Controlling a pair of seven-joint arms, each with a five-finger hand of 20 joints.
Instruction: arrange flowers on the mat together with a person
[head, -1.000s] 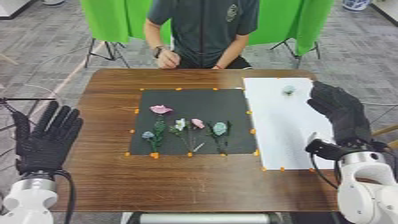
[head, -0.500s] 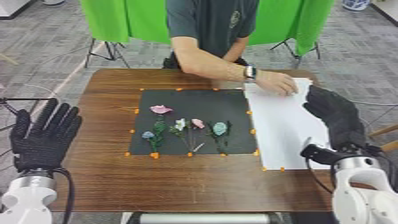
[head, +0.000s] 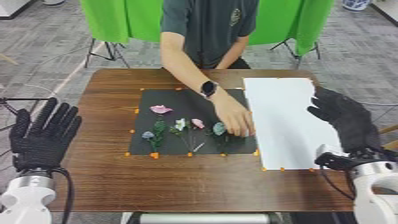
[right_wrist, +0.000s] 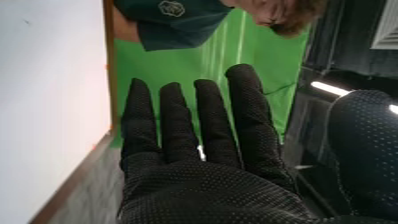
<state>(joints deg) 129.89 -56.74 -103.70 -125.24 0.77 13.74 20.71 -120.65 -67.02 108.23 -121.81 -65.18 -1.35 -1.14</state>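
Flowers (head: 181, 123) lie on the dark mat (head: 182, 97) by a person's hand (head: 233, 116), probably light, petals (head: 161, 109) fragile, best pinched mid-stem, while the robot's left hand (head: 41, 145) and right hand (head: 348, 118) are empty, fingers straight.

We see 2 pink flowers (head: 161, 109), 1 white flower (head: 180, 122), green leaves (head: 159, 127), dark grey mat (head: 178, 96), plain white sheet (head: 284, 125), brown table (head: 195, 190), green cloth (head: 107, 20), our black right hand (head: 348, 120) finely dotted
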